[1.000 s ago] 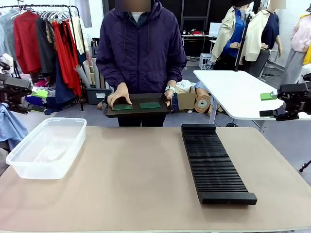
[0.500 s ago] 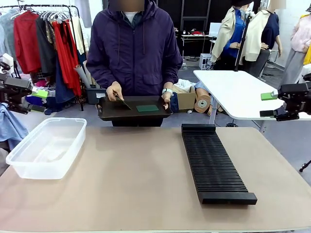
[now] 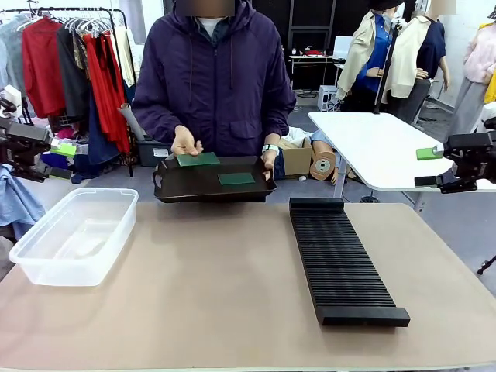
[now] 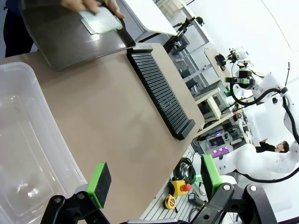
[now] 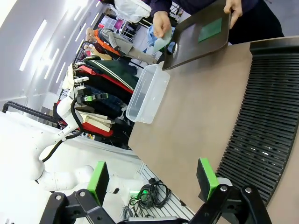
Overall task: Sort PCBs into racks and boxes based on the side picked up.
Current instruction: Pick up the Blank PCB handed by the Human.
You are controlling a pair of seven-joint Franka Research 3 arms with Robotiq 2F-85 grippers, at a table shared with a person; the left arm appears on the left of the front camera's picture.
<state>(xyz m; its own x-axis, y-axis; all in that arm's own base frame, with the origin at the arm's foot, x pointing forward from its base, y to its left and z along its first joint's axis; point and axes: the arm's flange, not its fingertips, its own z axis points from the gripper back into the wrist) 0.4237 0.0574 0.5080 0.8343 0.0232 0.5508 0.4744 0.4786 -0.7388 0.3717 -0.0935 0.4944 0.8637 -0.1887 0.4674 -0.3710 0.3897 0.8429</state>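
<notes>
Person's hand [image 3: 184,142] has raised one PCB [image 3: 198,159] off the tray [image 3: 209,188]. Left end effector [image 4: 154,180] and right end effector [image 5: 153,179] stand wide; neither grips a board.

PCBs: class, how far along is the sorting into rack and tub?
Done: nothing; the rack and tub hold no boards. In hand: the person's hand holds one PCB above the tray, where a second PCB lies. Left: sorting both; the left claw and right claw stand open.
</notes>
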